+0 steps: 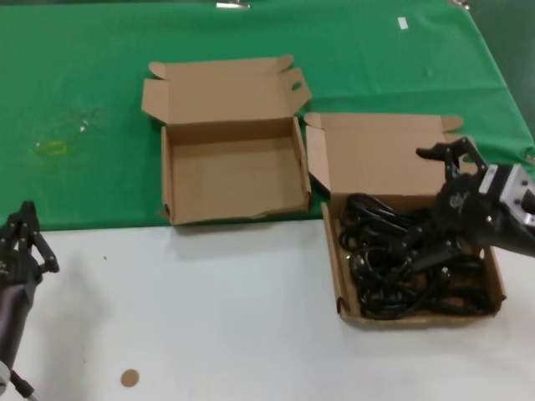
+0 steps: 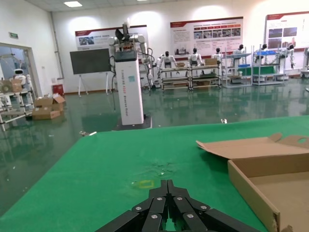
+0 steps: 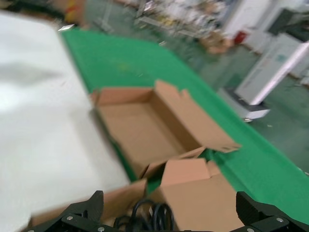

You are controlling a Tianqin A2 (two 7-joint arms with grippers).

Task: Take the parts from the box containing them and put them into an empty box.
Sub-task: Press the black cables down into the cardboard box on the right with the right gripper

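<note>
Right gripper (image 1: 443, 196): fingers spread wide, positioned over the cords (image 1: 410, 259), gripping nothing. Cords lie coiled in the low box (image 1: 341, 284) on the bench (image 1: 209, 309). Empty box (image 1: 230, 180) sits beside it. Left gripper (image 1: 23, 234): pressed together, parked at bench edge.

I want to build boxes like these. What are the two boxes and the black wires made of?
Both boxes, the empty box and the low box holding the cords, look like plain brown cardboard: matte, with folded flaps and cut tabs. The cords look like black plastic or rubber-coated cable, slightly shiny and bent in loops.
</note>
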